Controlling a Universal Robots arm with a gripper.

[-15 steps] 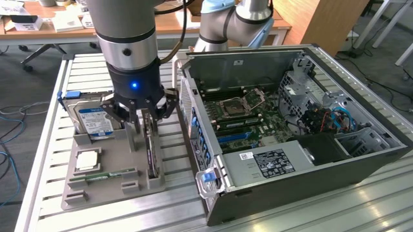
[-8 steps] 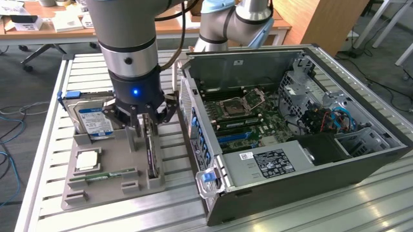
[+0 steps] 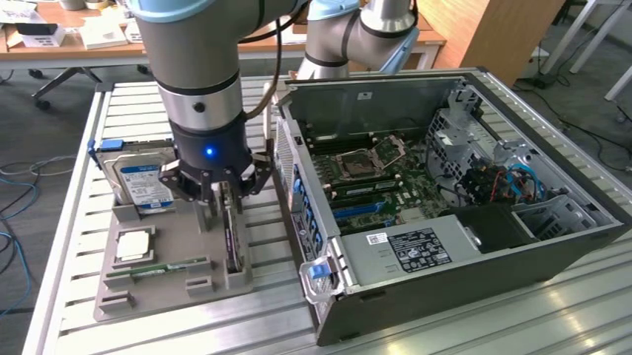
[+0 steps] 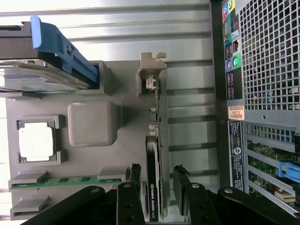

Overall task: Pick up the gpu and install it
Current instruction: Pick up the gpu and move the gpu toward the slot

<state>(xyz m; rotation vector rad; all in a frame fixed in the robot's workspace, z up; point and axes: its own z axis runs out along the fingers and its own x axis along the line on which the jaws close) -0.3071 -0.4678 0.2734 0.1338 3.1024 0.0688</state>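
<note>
The gpu stands on edge in a slot of the grey holder tray, on the side nearest the computer case. In the wrist view the gpu is a thin dark card with a silver bracket at its far end. My gripper hangs straight over it, lowered onto the card's top edge. The gripper is open: one of its fingers stands on each side of the card, with a small gap on both sides. Nothing is held.
The tray also carries a silver hard drive with a blue rail, a processor and a green memory stick. The open computer case lies close by at the exterior view's right, motherboard exposed. Everything rests on a slatted metal table.
</note>
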